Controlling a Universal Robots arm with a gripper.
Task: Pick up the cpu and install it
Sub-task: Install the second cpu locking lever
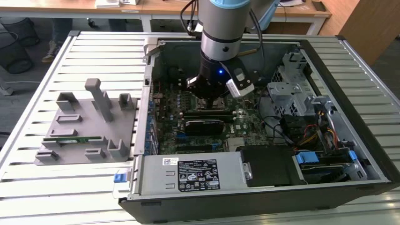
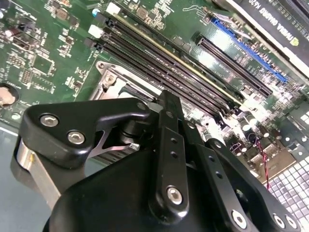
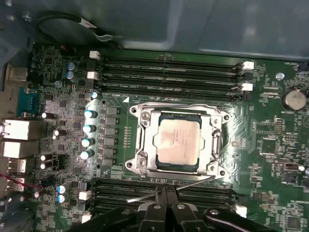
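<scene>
On a slatted metal bench (image 1: 93, 56) an opened computer case (image 1: 350, 154) lies flat, the arm's gripper (image 3: 166, 195) hanging closed and empty just above its green motherboard (image 3: 270, 140), beside the cpu (image 3: 177, 140) seated in its metal socket frame (image 3: 143, 145), wooden desks (image 1: 156, 7) behind.

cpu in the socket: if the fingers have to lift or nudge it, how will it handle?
The cpu looks like a flat rigid plate, so it probably won't flex. Its shiny metal top may be slippery. It sits low inside the socket frame, so a sideways nudge would likely jam against it, and the edges offer little grip.
</scene>
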